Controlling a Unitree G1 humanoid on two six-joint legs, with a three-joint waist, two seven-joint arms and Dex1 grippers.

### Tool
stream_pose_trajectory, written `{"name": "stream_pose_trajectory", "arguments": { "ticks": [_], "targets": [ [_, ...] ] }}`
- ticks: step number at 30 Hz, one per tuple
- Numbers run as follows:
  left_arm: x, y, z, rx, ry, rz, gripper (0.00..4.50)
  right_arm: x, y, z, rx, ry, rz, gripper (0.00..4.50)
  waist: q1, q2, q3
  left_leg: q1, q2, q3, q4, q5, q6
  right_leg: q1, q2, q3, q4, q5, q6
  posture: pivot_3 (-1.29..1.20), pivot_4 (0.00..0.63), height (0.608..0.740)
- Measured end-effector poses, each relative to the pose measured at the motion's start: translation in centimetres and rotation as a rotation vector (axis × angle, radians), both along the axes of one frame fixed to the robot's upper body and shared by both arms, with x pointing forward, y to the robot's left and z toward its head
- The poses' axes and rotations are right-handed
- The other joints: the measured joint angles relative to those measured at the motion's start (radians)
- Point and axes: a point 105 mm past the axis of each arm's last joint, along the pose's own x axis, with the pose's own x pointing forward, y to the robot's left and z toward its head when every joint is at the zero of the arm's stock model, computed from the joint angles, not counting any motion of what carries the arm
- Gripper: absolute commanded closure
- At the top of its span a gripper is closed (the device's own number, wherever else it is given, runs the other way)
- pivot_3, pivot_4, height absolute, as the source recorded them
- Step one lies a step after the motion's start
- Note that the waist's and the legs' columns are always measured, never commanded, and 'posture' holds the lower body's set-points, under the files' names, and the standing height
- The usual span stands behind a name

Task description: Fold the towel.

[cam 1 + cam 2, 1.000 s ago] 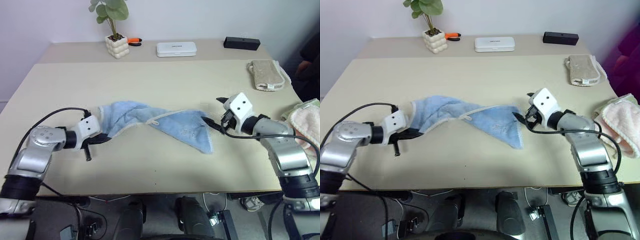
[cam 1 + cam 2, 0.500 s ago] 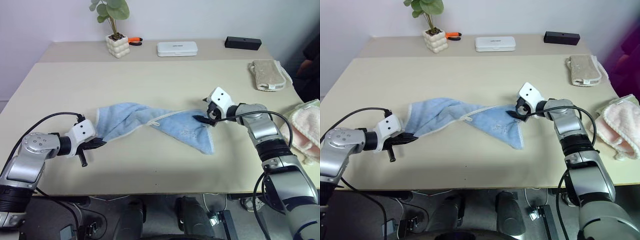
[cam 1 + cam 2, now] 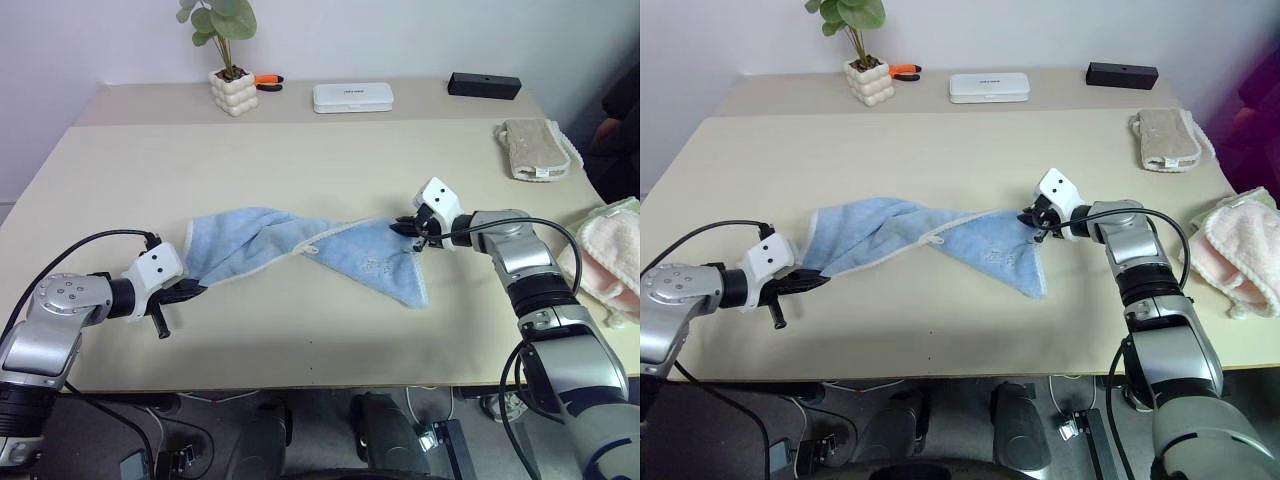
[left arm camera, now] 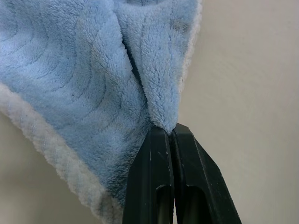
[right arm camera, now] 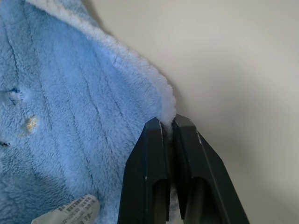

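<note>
The light blue towel (image 3: 300, 245) lies twisted and stretched across the middle of the beige table (image 3: 320, 160), with a whitish border and a small white tag near its middle. My left gripper (image 3: 192, 289) is shut on the towel's left corner (image 4: 161, 119). At the towel's right corner (image 5: 167, 112), my right gripper (image 3: 404, 226) is shut on the whitish edge. Both wrist views show the black fingers (image 4: 161, 154) pressed together with cloth pinched at their tips.
A folded beige towel (image 3: 535, 150) lies at the back right and a pink-and-cream towel pile (image 3: 612, 255) at the right edge. At the back stand a potted plant (image 3: 230, 70), a white case (image 3: 352, 97) and a black box (image 3: 484, 86).
My right gripper moved down and left to the towel's right corner and shut on it. The left gripper stayed shut on the left corner.
</note>
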Motion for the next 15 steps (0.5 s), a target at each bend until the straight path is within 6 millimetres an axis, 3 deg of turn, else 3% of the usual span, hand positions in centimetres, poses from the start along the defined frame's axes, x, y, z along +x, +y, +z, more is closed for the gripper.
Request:
{"name": "stream_pose_trajectory", "arguments": {
  "ticks": [3,5,7,10,12,15],
  "targets": [
    [2.1,0.0,2.3,-0.078,-0.115,0.062,4.5,0.8,-1.2,2.0,-0.019,-0.105,-0.066,4.38,0.006,0.0,0.0,-0.001,0.0,0.0,0.001,0.0,0.0,0.0,0.0,0.0,0.0,0.0,0.0,0.0,0.15,0.738],
    [4.7,0.2,5.0,-0.125,-0.246,0.12,4.5,1.8,-1.9,4.5,-0.043,-0.208,-0.113,4.38,0.01,0.001,0.001,-0.001,-0.001,0.0,0.002,0.001,-0.001,0.0,0.0,0.0,0.0,0.0,0.0,0.0,0.15,0.738],
    [7.4,0.4,8.7,-0.184,-0.394,0.187,4.5,2.8,-2.1,8.5,-0.041,-0.348,-0.146,4.38,0.006,0.0,0.002,-0.001,-0.001,0.0,0.002,0.001,-0.001,0.0,-0.001,0.0,0.001,0.001,0.0,0.0,0.15,0.738],
    [11.7,0.9,15.9,-0.338,-0.629,0.338,4.5,3.8,-2.6,15.1,-0.038,-0.55,-0.214,4.38,0.005,-0.002,0.004,-0.003,-0.001,-0.001,0.002,0.001,-0.002,-0.003,-0.001,-0.001,0.001,0.001,0.001,0.0,0.15,0.738],
    [12.7,1.3,21.2,-0.428,-0.78,0.395,4.5,3.4,-1.9,20.2,-0.012,-0.707,-0.214,4.38,-0.004,-0.003,0.003,-0.004,-0.002,0.002,0.0,0.001,-0.002,-0.004,-0.002,-0.001,-0.001,0.001,0.001,0.0,0.15,0.738],
    [12.8,2.0,25.4,-0.532,-0.881,0.422,4.5,2.3,-1.8,24.3,0.007,-0.833,-0.196,4.38,-0.016,-0.003,0.003,-0.004,-0.002,0.008,-0.003,0.001,-0.003,-0.007,-0.005,-0.001,-0.001,0.0,0.003,0.0,0.15,0.738]
  ]
}}
